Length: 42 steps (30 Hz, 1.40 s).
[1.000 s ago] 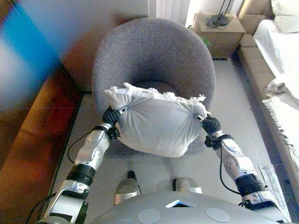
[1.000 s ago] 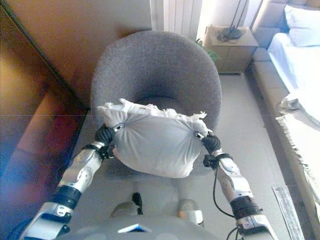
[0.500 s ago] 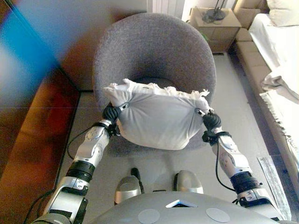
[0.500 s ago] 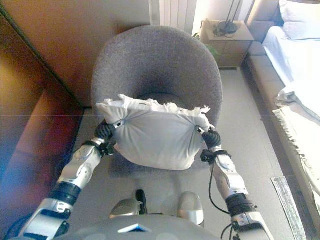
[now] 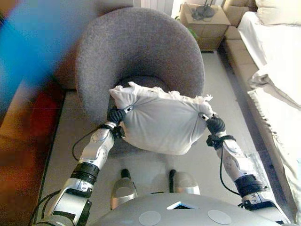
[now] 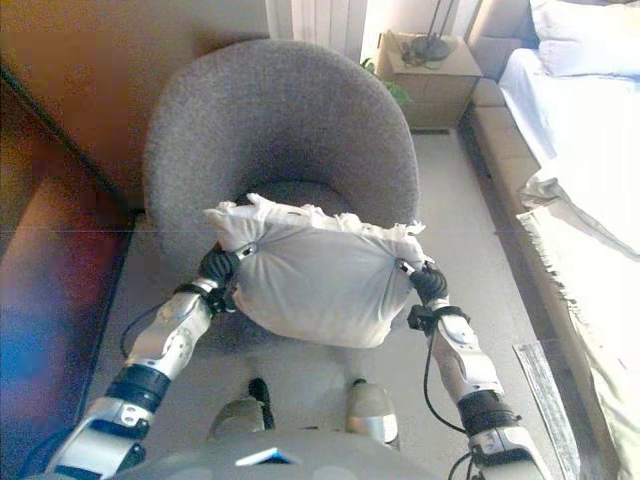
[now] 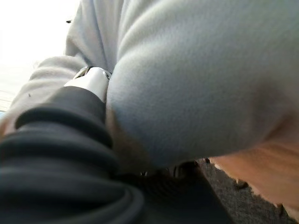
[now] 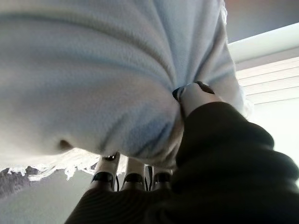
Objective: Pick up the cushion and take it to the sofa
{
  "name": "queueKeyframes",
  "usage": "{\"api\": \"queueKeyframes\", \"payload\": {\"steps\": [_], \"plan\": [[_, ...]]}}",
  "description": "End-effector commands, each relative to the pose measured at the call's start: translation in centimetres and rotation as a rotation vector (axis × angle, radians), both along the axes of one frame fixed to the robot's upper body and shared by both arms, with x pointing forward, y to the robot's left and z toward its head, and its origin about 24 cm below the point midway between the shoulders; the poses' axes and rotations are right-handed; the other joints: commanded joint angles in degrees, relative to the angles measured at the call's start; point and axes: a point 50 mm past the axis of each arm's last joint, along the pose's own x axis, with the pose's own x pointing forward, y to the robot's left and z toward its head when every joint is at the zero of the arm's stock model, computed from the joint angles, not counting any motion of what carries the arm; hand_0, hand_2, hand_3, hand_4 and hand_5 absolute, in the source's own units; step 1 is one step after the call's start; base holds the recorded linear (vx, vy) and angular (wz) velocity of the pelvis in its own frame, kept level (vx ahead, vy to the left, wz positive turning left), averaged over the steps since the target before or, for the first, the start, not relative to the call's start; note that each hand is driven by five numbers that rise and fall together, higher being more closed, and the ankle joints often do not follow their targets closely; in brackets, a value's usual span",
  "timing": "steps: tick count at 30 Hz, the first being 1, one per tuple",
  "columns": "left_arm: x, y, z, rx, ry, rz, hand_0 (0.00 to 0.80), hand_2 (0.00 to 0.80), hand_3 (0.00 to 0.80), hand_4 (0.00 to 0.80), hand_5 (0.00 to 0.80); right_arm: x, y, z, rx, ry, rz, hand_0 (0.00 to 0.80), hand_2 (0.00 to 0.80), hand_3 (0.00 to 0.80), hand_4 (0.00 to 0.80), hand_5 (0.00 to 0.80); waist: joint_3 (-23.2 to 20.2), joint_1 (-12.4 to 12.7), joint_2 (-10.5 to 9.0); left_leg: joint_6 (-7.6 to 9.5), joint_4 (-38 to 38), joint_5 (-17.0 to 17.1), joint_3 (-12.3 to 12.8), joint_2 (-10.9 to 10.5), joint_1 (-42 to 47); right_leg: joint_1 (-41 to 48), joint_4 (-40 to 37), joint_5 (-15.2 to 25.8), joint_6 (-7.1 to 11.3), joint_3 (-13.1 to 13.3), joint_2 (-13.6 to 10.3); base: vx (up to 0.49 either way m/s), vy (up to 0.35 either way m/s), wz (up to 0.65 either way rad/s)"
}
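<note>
A pale grey cushion (image 5: 162, 120) with a frilled white edge hangs between my two hands, lifted in front of a round grey armchair (image 5: 136, 52). My left hand (image 5: 116, 116) grips its left end and my right hand (image 5: 214, 125) grips its right end. In the left wrist view the cushion (image 7: 201, 79) bulges over the dark cover, with one finger (image 7: 91, 80) dug into the cloth. In the right wrist view the fingers (image 8: 128, 172) curl under the cushion (image 8: 93, 74) and the thumb presses into it. A bed (image 5: 277, 70) draped in a white throw runs along the right.
A brown cabinet front (image 6: 50, 290) stands along the left. A small wooden side table (image 5: 204, 21) with a lamp base on it stands at the back, between the armchair and the bed. Grey floor (image 5: 235, 94) runs between the armchair and the bed.
The whole view has shifted: the armchair sits further left and the bed shows more on the right. Both hands still hold the cushion, which sits slightly right of before.
</note>
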Motion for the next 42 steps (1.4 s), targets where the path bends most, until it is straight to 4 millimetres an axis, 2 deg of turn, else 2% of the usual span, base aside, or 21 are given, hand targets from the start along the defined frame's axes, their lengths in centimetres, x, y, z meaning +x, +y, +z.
{"api": "queueKeyframes", "payload": {"steps": [1,4,7,9,14,20,24,28,32,35,39,42], "plan": [[2.0,0.2,4.5,-0.035,-0.208,-0.018,0.8,0.8,0.8,0.8,0.8,3.4,1.4,4.1,0.099,-0.209,0.005,0.8,0.8,0.8,0.8,0.8,-1.4,2.6,-1.46,0.35,5.5,-9.5,0.1,2.2,4.8,-1.6,-9.5,13.8,6.57,4.5,-6.6,0.148,-0.064,0.19],[2.3,0.0,4.9,-0.051,-0.223,-0.005,0.8,0.8,0.8,0.8,0.8,4.2,1.8,4.9,0.056,-0.241,0.023,0.8,0.8,0.8,0.8,0.8,-1.2,3.4,-1.03,-0.21,4.2,-8.0,-0.8,2.7,3.4,-1.8,-9.4,12.7,6.42,3.5,-6.0,0.029,-0.052,0.07],[3.4,-0.5,6.3,-0.04,-0.257,-0.019,0.8,0.8,0.8,0.8,0.8,6.2,1.8,6.7,0.028,-0.291,0.022,0.8,0.8,0.8,0.8,0.8,0.1,4.5,-1.03,-1.16,4.0,-6.7,-1.8,3.4,0.6,-3.4,-8.8,12.2,6.34,1.8,-5.7,-0.077,-0.083,0.17],[3.7,-0.9,6.6,-0.032,-0.263,-0.025,0.8,0.8,0.8,0.8,0.8,7.0,1.7,7.5,0.025,-0.307,0.019,0.8,0.8,0.8,0.8,0.8,0.6,4.8,-1.13,-1.53,4.0,-6.3,-1.9,3.9,-0.2,-3.7,-8.7,11.9,6.42,1.0,-5.7,-0.048,-0.086,0.3],[5.8,-2.1,8.3,-0.015,-0.304,-0.014,0.8,0.8,0.8,0.8,0.8,9.7,1.3,10.7,-0.002,-0.383,-0.008,0.8,0.8,0.8,0.8,0.8,3.2,5.7,-2.27,-3.48,3.7,-3.4,-0.8,6.1,-4.6,-4.1,-9.2,11.5,6.75,-3.2,-5.9,-0.08,-0.125,0.51],[7.5,-3.2,11.4,0.005,-0.403,0.016,0.8,0.8,0.8,0.8,0.8,12.4,1.4,15.4,-0.06,-0.502,-0.037,0.8,0.8,0.8,0.8,0.8,6.6,6.8,-3.53,-4.38,3.2,-1.1,-4.2,6.4,-11.4,-7.9,-9.5,11.6,6.7,-4.0,-5.2,-0.154,-0.092,0.3],[8.9,-4.2,13.1,0.058,-0.431,-0.005,0.8,0.8,0.8,0.8,0.8,14.2,0.0,18.1,-0.017,-0.526,-0.153,0.8,0.8,0.8,0.8,0.8,9.3,7.6,-4.35,-5.38,9.7,-1.5,-7.5,7.3,-19.4,-12.7,-5.4,10.6,5.96,-4.0,-5.0,-0.115,-0.121,0.23],[9.4,-5.0,14.9,0.041,-0.488,-0.017,0.8,0.8,0.8,0.8,0.8,14.8,-0.6,20.4,-0.027,-0.574,-0.195,0.8,0.8,0.8,0.8,0.8,11.1,7.8,-3.62,-5.36,15.0,-2.7,-9.1,6.6,-24.0,-16.5,-0.9,8.8,5.16,-3.6,-5.3,-0.082,0.024,0.07],[9.9,-5.9,16.1,0.015,-0.512,-0.023,0.8,0.8,0.8,0.8,0.8,15.3,-0.9,21.3,-0.013,-0.573,-0.22,0.8,0.8,0.8,0.8,0.8,12.4,7.9,-2.65,-5.19,23.3,-6.5,-11.1,6.8,-28.0,-21.3,8.9,4.6,3.84,-1.7,-5.9,0.006,0.048,0.13],[9.8,-6.6,16.3,-0.008,-0.512,-0.036,0.8,0.8,0.8,0.8,0.8,15.4,-1.5,21.3,-0.04,-0.559,-0.243,0.8,0.8,0.8,0.8,0.8,12.7,8.2,-2.21,-5.33,26.0,-8.2,-11.6,6.6,-29.3,-23.0,12.3,3.0,3.59,-1.7,-6.7,0.06,0.017,0.12],[9.7,-7.7,16.3,-0.053,-0.491,-0.071,0.8,0.8,0.8,0.8,0.8,15.5,-2.3,22.0,-0.072,-0.565,-0.264,0.8,0.8,0.8,0.8,0.8,12.8,8.3,-2.01,-5.41,26.3,-8.6,-11.8,6.3,-29.6,-23.9,13.6,2.5,3.7,-1.9,-7.1,0.05,0.011,0.11],[9.7,-9.0,17.1,-0.073,-0.502,-0.103,0.8,0.8,0.8,0.8,0.8,15.7,-3.0,24.2,-0.118,-0.601,-0.265,0.8,0.8,0.8,0.8,0.8,13.0,8.3,-2.0,-5.54,25.8,-8.4,-11.7,5.9,-29.6,-23.9,13.3,2.7,3.95,-2.3,-7.3,0.04,-0.001,0.07]]}}
